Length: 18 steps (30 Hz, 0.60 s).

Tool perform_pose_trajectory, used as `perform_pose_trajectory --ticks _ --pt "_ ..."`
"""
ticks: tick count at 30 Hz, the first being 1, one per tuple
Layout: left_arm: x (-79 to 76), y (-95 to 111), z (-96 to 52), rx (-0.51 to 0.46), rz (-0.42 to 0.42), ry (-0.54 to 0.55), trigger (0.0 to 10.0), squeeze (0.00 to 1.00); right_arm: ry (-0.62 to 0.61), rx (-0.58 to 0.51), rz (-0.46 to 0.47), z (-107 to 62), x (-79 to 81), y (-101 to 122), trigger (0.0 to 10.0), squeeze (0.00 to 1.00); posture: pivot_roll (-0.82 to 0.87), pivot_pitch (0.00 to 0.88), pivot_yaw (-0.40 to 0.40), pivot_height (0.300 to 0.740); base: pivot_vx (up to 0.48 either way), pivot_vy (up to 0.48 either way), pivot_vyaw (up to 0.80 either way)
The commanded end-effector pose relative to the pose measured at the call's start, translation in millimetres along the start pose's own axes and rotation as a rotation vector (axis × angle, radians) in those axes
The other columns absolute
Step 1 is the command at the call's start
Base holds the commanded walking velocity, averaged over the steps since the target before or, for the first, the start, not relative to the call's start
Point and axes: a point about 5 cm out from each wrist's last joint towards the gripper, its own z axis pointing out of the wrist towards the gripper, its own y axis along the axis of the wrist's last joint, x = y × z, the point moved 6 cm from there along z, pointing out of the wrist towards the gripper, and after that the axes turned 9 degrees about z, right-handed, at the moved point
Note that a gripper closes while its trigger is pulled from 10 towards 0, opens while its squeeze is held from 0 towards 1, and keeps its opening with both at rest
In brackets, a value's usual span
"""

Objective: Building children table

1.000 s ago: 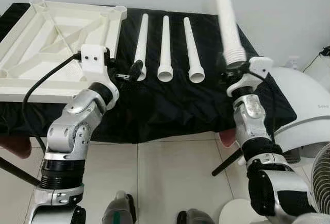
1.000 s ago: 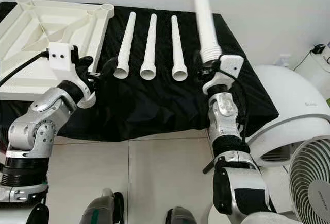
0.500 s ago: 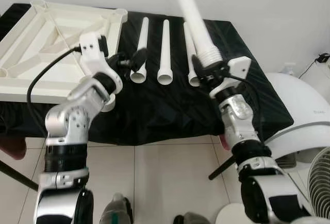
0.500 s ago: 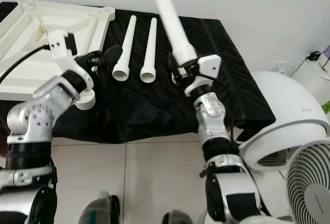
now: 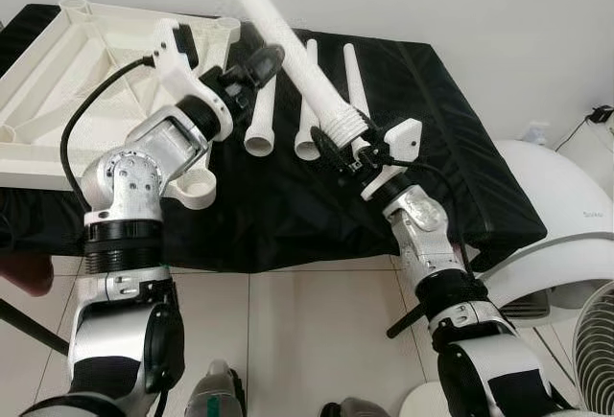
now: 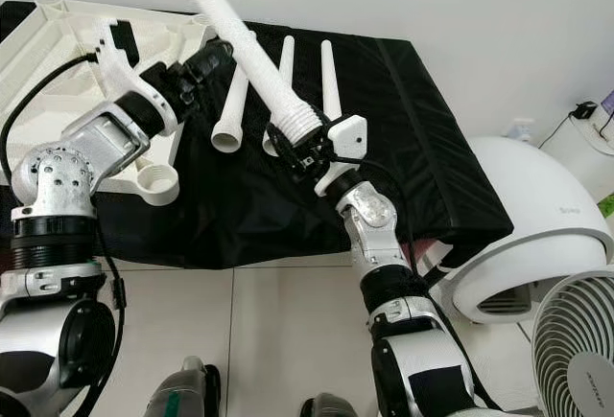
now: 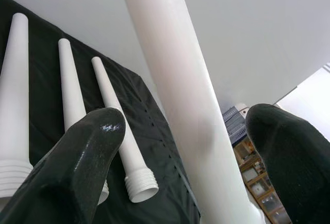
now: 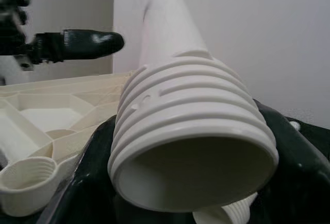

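My right gripper [image 5: 342,145] is shut on the threaded end of a white table leg [image 5: 287,43], which slants up and to the left over the black cloth. The ribbed end [image 8: 191,131] sits between the black pads. My left gripper [image 5: 251,72] is open, its fingertips just short of the leg's shaft [image 7: 180,90]. Three more legs lie side by side on the cloth: one [image 5: 261,110], a second [image 5: 308,115] partly behind the held leg, and a third [image 5: 352,77]. The white tabletop [image 5: 67,62] lies upside down at the left.
The tabletop's near corner socket [image 5: 197,187] rests on the black-covered table [image 5: 451,149]. A white rounded appliance [image 5: 552,216] and a fan [image 5: 597,340] stand on the tiled floor at the right. A white wall is close behind the table.
The right gripper has swung the leg from upright to a leftward slant towards the tabletop. The left arm has risen, and its open fingers are now near the shaft.
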Motion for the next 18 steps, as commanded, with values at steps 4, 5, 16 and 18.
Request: perform_pose_trajectory --ticks 4,5,16,18 --pt "-19.5 0.8 7.6 0.004 -0.003 -0.145 10.0 0.0 0.041 0.001 0.0 -1.1 7.2 -0.3 10.0 0.0 0.1 0.0 -0.067 0.74 0.0 0.0 0.0" --pt "-20.6 -0.2 9.6 0.011 0.003 -0.148 10.0 0.0 0.049 -0.001 -0.001 -1.1 8.6 0.0 10.0 0.0 0.1 0.0 -0.063 0.74 0.0 0.0 0.0" --pt "-14.6 6.6 21.5 0.024 -0.004 -0.113 10.0 0.0 0.121 0.024 -0.016 -7.0 23.8 -6.1 10.0 0.0 0.09 0.0 -0.05 0.74 0.0 0.0 0.0" --pt "-14.6 6.6 21.5 0.024 -0.004 -0.113 10.0 0.0 0.121 0.024 -0.016 -7.0 23.8 -6.1 10.0 0.0 0.09 0.0 -0.05 0.74 0.0 0.0 0.0"
